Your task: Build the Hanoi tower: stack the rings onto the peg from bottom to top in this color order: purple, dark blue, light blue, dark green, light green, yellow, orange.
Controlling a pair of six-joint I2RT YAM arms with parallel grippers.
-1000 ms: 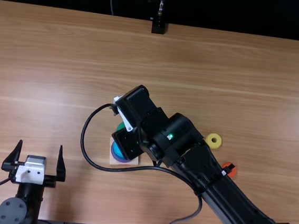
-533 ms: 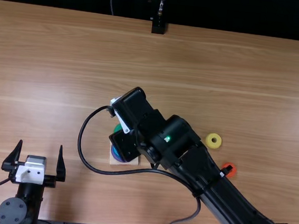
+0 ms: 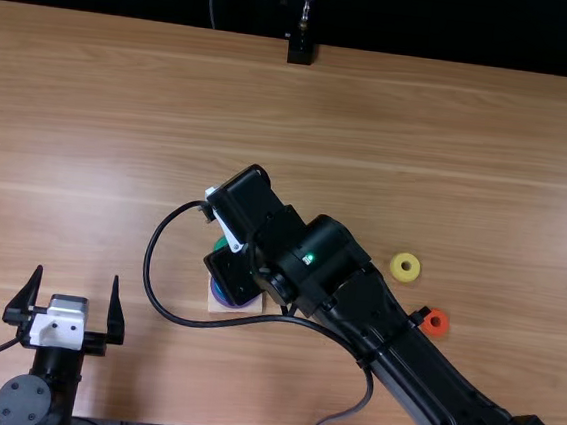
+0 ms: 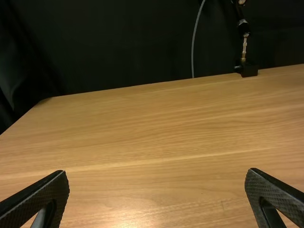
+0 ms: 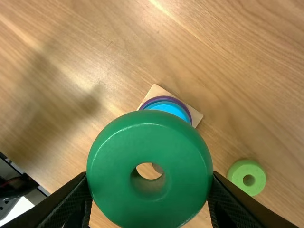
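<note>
Over the wooden base, toward the front of the table, my right gripper hangs with the dark green ring. Seen from the right wrist, my right gripper is shut on that dark green ring. Below it, the light blue ring tops the purple ring on the base; the peg is hidden. A light green ring lies on the table beside the base. My left gripper stands open at the front left; its fingers are wide apart around my left gripper's bare gap.
The yellow ring and orange ring lie right of the base, close to the right arm's links. A looped cable hangs left of the right gripper. At the table's far edge stands a black mount.
The right arm has shifted slightly left in the top view, with the dark green ring still held. More of the orange ring is uncovered. The left arm has stayed still.
</note>
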